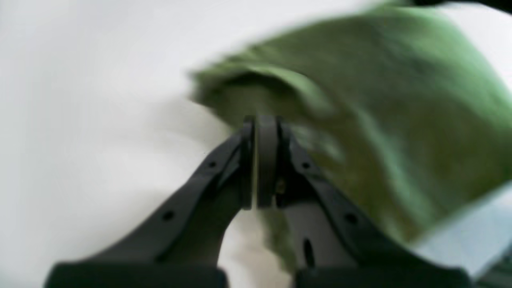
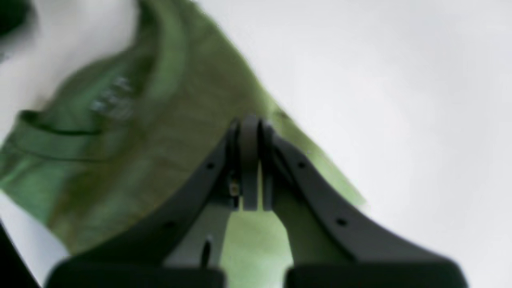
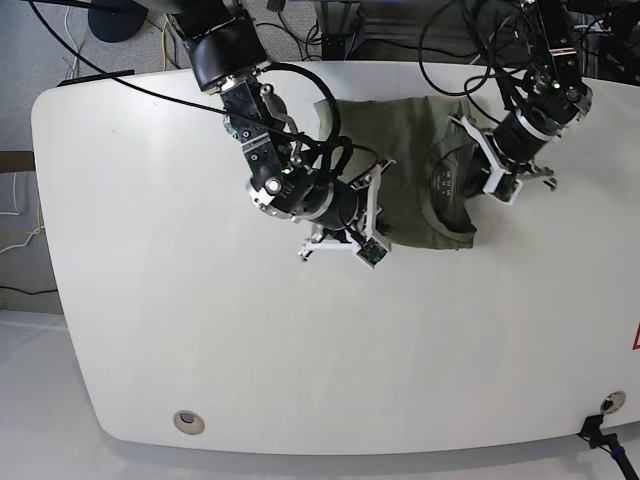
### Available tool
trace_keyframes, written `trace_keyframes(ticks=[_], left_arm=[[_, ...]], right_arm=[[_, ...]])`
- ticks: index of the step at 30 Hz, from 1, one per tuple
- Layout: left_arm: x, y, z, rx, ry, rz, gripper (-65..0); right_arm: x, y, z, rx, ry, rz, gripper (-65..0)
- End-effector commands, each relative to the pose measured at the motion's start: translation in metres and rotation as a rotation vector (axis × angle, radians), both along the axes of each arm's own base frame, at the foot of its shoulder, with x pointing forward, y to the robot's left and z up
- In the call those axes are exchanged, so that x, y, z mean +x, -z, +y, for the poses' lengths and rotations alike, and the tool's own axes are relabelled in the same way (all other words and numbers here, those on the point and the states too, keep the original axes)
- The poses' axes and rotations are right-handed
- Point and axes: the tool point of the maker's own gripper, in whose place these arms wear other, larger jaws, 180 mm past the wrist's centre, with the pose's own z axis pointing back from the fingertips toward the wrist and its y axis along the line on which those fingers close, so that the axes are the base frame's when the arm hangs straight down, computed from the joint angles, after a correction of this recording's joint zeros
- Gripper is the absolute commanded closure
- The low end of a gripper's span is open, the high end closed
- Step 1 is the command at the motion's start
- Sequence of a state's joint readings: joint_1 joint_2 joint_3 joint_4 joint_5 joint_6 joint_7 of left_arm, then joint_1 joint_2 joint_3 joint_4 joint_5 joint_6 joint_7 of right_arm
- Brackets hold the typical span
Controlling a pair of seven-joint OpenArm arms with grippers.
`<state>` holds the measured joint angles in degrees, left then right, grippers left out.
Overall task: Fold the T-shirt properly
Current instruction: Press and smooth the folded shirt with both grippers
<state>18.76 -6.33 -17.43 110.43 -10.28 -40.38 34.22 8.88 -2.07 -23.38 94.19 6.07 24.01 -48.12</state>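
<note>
We see T-shirt (image 3: 415,165) lying partly folded at far side of white table (image 3: 150,300), collar toward right. Left claw (image 1: 262,124) clenched, tips at green cloth edge; grip on cloth unclear through blur. Right claw (image 2: 249,124) clenched over shoulder area; hold unclear too. Black cables (image 3: 300,110) trail over shirt's left part. Collar label (image 2: 112,98) too blurred, we cannot read it.

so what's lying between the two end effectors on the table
Only the T-shirt: the base view shows its green cloth spanning from the right end effector to the left end effector.
</note>
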Motion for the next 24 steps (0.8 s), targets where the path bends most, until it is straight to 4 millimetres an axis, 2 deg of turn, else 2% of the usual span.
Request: trace_keyframes(ticks=[1, 3, 4, 8, 12, 14, 15, 17, 20, 24], left_arm=[[-0.009, 0.001, -0.022, -0.029, 0.060, 0.005, 0.0], [-0.020, 0.011, -0.037, -0.047, 0.100, 0.041, 0.0], [-0.024, 0.016, -0.038, -0.052, 0.100, 0.060, 0.0], [-0.036, 0.049, -0.033, -0.071, 0.079, 0.160, 0.0], [-0.028, 0.082, -0.024, -0.049, 0.067, 0.240, 0.0], [-0.022, 0.097, -0.017, 0.004, 0.072, 0.271, 0.0], [-0.016, 0.099, -0.016, 0.019, 0.074, 0.274, 0.0], [0.007, 0.096, -0.011, 0.043, 0.067, 0.248, 0.0], [0.039, 0.095, -0.009, 0.044, 0.065, 0.235, 0.0], [0.083, 0.084, -0.016, 0.031, 0.079, 0.203, 0.0]], right_arm=[[0.013, -0.020, 0.013, 0.083, -0.003, -0.062, 0.0], [0.015, -0.010, 0.015, 0.096, 0.001, -0.049, 0.0], [0.018, -0.008, 0.016, 0.106, 0.003, -0.048, 0.0], [0.016, 0.022, 0.016, 0.131, 0.020, -0.003, 0.0], [0.009, 0.061, -0.006, 0.124, 0.054, 0.040, 0.0], [0.004, 0.073, -0.024, 0.097, 0.067, 0.048, 0.0], [-0.001, 0.079, -0.034, 0.083, 0.073, 0.057, 0.0], [-0.008, 0.080, -0.049, 0.068, 0.082, 0.047, 0.0], [-0.018, 0.072, -0.074, 0.088, 0.161, 0.033, 0.0], [-0.035, 0.059, -0.085, 0.117, 0.208, 0.010, 0.0]])
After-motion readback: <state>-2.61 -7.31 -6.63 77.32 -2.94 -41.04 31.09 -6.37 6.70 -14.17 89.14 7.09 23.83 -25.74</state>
